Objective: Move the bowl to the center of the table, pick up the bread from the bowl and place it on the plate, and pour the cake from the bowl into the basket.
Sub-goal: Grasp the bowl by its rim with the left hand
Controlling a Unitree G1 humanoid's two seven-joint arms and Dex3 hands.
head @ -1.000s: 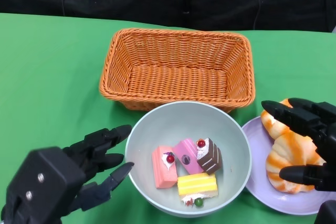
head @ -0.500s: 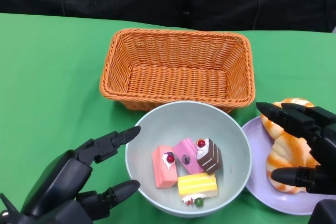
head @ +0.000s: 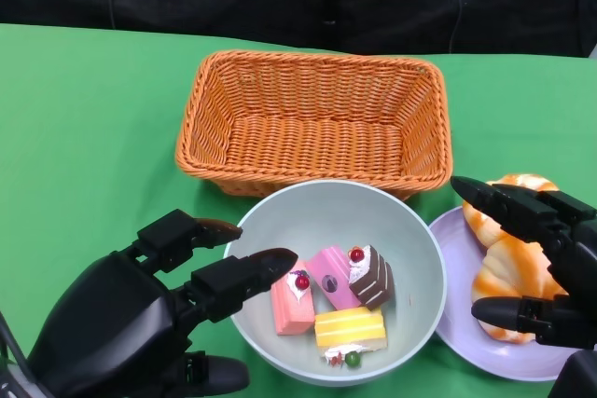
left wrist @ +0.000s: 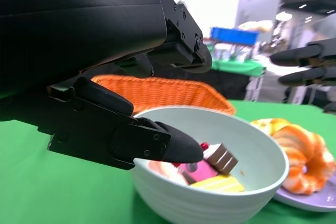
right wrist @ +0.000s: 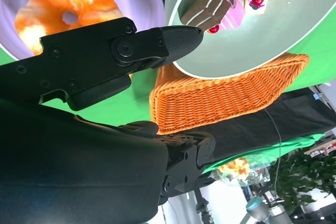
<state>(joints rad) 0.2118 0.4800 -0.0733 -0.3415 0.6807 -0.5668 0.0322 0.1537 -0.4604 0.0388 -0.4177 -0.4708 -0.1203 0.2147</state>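
The pale bowl [head: 317,212] sits in front of the orange basket [head: 191,137] and holds several small cake pieces [head: 350,326]. In the left wrist view the bowl [left wrist: 210,198] stands upright on the green cloth. My left hand [head: 140,314] is at the bowl's left side. Its fingers are apart, one fingertip [head: 280,258] reaches over the rim, and the thumb stays outside; it grips nothing that I can see. The orange bread [head: 508,272] lies on the purple plate [head: 457,323] to the bowl's right. My right hand [head: 564,249] hovers over the bread with fingers spread, holding nothing.
The basket [right wrist: 226,95] is empty and nearly touches the bowl's far rim. The plate's edge is tucked close against the bowl's right side. Green tablecloth [head: 84,137] stretches to the left of the basket and bowl.
My left hand has turned and moved right, so its fingers now reach over the bowl's left rim. The right hand has shifted only slightly over the bread. The bowl has not moved.
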